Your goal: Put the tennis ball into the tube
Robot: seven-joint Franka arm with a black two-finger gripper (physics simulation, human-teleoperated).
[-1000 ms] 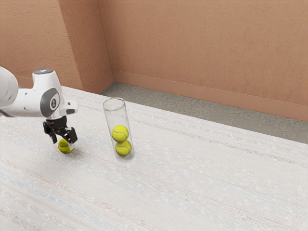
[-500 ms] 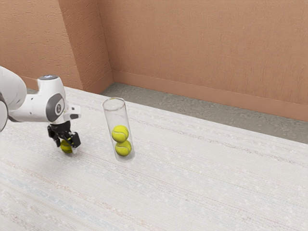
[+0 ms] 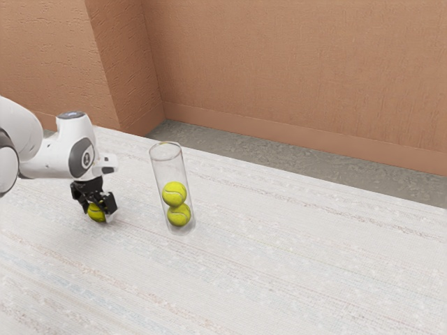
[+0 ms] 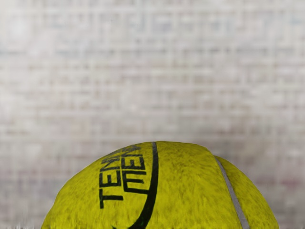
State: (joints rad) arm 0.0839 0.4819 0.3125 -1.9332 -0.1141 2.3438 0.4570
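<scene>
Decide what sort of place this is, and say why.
Probably a simulated robot test room: a white arm reaches over a pale table, and bare terracotta walls stand behind.

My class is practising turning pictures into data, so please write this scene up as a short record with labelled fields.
container: clear cylindrical tube, standing on the pale, faintly streaked table
tube contents: two yellow-green tennis balls, an upper one resting on a lower one
space in tube: above the upper ball
loose item: third yellow-green tennis ball, black lettering, outside the tube
robot part: black two-finger gripper, down at the loose ball
grip: cannot tell
task status: third ball not yet in tube
</scene>
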